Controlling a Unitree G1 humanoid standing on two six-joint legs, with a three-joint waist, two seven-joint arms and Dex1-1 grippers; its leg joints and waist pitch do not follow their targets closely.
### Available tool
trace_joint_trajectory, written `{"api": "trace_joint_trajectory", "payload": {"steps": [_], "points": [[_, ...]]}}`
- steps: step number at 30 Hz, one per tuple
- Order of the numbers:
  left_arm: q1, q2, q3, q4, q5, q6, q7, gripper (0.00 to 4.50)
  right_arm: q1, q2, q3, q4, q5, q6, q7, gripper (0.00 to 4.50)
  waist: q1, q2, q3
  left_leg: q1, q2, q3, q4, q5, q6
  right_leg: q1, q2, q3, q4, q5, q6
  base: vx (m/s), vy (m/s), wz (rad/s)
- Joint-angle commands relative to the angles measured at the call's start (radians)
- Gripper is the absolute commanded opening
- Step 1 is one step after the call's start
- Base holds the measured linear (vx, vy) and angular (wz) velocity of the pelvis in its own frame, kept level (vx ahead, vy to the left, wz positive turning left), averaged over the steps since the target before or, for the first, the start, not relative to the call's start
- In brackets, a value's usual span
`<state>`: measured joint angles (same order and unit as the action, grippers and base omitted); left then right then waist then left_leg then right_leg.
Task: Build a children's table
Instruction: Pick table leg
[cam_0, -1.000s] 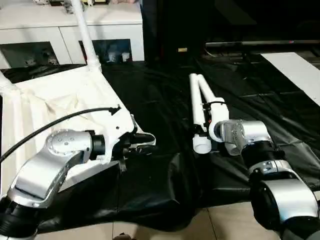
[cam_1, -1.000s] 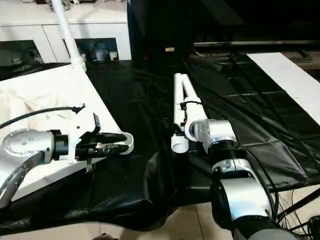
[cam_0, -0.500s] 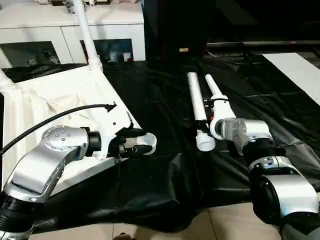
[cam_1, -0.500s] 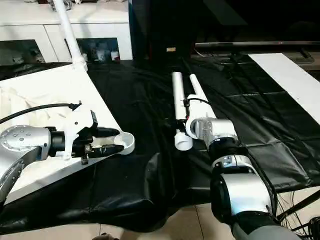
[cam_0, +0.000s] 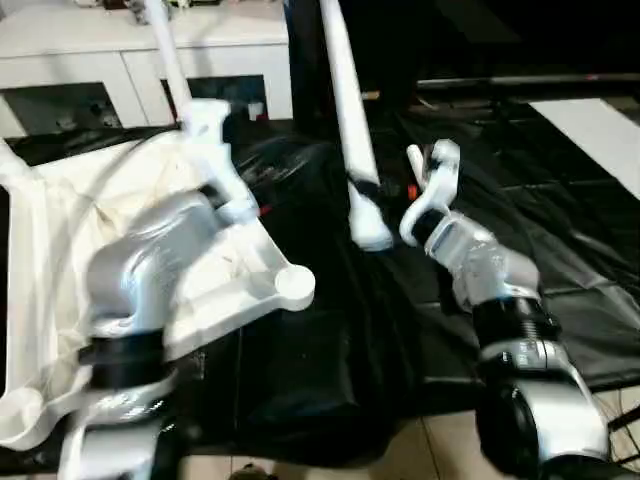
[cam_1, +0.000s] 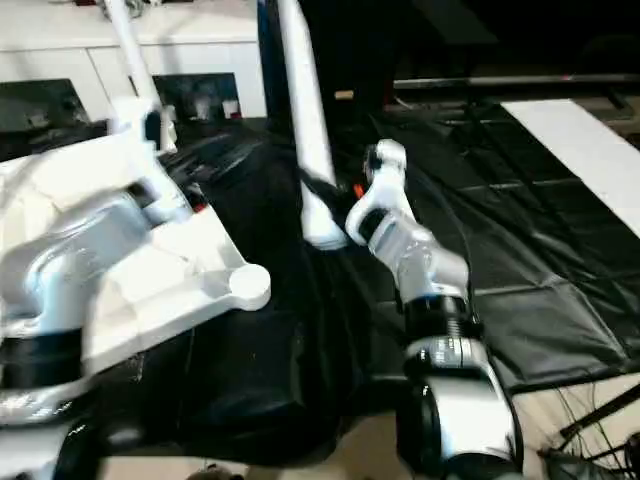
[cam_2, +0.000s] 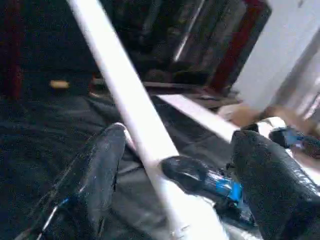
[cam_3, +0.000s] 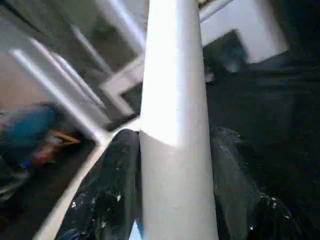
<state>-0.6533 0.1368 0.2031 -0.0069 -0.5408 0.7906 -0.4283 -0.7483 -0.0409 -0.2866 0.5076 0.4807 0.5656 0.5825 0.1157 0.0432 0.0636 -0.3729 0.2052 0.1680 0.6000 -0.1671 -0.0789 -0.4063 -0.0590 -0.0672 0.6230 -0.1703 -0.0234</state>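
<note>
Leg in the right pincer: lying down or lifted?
Lifted. The table leg stands steeply off the black sheet, clamped near its thick end by the right pincer.

Silver, rounded forearms with black ribbed wrist joints. Black rubbery fingers, glossy. Blue marking on one fingertip. White elbow-shaped bracket at right wrist.

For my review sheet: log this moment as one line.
right claw: shut on leg, lifted upright | left claw: open beside leg | tabletop: near corner socket empty
</note>
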Motion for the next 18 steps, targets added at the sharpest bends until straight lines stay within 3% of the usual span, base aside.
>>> {"api": "trace_joint_trajectory", "payload": {"steps": [1,2,3,5,6,7,10,11,14,16,18], "points": [[-0.028,-0.011,0.03,0.032,-0.012,0.011,0.021,4.12,0.017,0.001,-0.005,-0.051,0.045,0.038,0.026,1.79,0.006,0.008,-0.085,0.005,0.005,-0.006,-0.06,-0.19,0.012,0.056,-0.061,0.036,-0.079,-0.2,-0.173,0.0,0.0,0.0],[-0.08,-0.047,0.058,0.089,-0.023,0.011,0.038,4.19,0.056,0.006,0.01,-0.132,0.101,0.082,0.067,1.79,0.006,0.003,-0.085,0.007,0.004,-0.003,-0.06,-0.186,0.015,0.058,-0.059,0.037,-0.085,-0.205,-0.165,0.0,0.0,0.0],[-0.111,-0.066,0.074,0.108,-0.047,0.027,0.039,4.32,0.085,0.003,0.032,-0.182,0.117,0.099,0.095,1.78,0.011,0.008,-0.089,0.011,0.011,-0.006,-0.059,-0.177,0.017,0.056,-0.063,0.037,-0.081,-0.187,-0.166,0.0,0.0,0.0],[-0.151,-0.087,0.09,0.124,-0.094,0.059,0.044,4.49,0.117,-0.004,0.059,-0.241,0.137,0.129,0.134,1.78,0.016,0.009,-0.09,0.007,0.011,-0.007,-0.059,-0.157,0.02,0.058,-0.063,0.035,-0.08,-0.159,-0.169,0.0,0.0,0.0],[-0.159,-0.089,0.091,0.126,-0.107,0.069,0.048,4.5,0.124,-0.006,0.066,-0.257,0.142,0.137,0.142,1.78,0.017,0.009,-0.092,0.008,0.014,-0.009,-0.059,-0.155,0.021,0.057,-0.065,0.034,-0.076,-0.149,-0.175,0.0,0.0,0.0],[-0.159,-0.089,0.091,0.126,-0.107,0.069,0.048,4.5,0.124,-0.006,0.066,-0.257,0.142,0.137,0.142,1.78,0.016,0.007,-0.091,0.001,0.013,-0.01,-0.059,-0.144,0.02,0.06,-0.065,0.033,-0.072,-0.133,-0.185,0.0,0.0,0.0],[-0.164,-0.079,0.066,0.148,-0.101,0.061,0.053,4.5,0.132,-0.009,0.072,-0.299,0.17,0.166,0.163,1.78,0.018,0.012,-0.088,0.002,0.01,-0.008,-0.058,-0.149,0.022,0.059,-0.066,0.034,-0.079,-0.156,-0.179,0.0,0.0,0.0],[-0.168,-0.082,0.069,0.161,-0.096,0.059,0.057,4.5,0.136,-0.009,0.075,-0.315,0.182,0.175,0.168,1.78,0.02,0.019,-0.089,0.002,0.01,-0.009,-0.058,-0.151,0.019,0.058,-0.067,0.034,-0.08,-0.17,-0.172,0.0,0.0,0.0],[-0.174,-0.094,0.085,0.174,-0.1,0.062,0.067,4.5,0.142,-0.013,0.084,-0.333,0.189,0.183,0.174,1.78,0.025,0.016,-0.091,0.001,0.011,-0.009,-0.058,-0.147,0.015,0.059,-0.068,0.033,-0.083,-0.178,-0.156,0.0,0.0,0.0],[-0.185,-0.1,0.098,0.175,-0.114,0.077,0.069,4.5,0.152,-0.02,0.097,-0.356,0.203,0.2,0.184,1.78,0.029,0.008,-0.09,0.0,0.011,-0.008,-0.059,-0.143,0.014,0.059,-0.069,0.033,-0.083,-0.189,-0.153,0.0,0.0,0.0],[-0.188,-0.088,0.088,0.18,-0.105,0.071,0.078,4.5,0.158,-0.022,0.106,-0.373,0.211,0.211,0.193,1.78,0.031,0.01,-0.09,0.0,0.012,-0.009,-0.059,-0.145,0.018,0.059,-0.068,0.034,-0.083,-0.191,-0.143,0.0,0.0,0.0]]}}
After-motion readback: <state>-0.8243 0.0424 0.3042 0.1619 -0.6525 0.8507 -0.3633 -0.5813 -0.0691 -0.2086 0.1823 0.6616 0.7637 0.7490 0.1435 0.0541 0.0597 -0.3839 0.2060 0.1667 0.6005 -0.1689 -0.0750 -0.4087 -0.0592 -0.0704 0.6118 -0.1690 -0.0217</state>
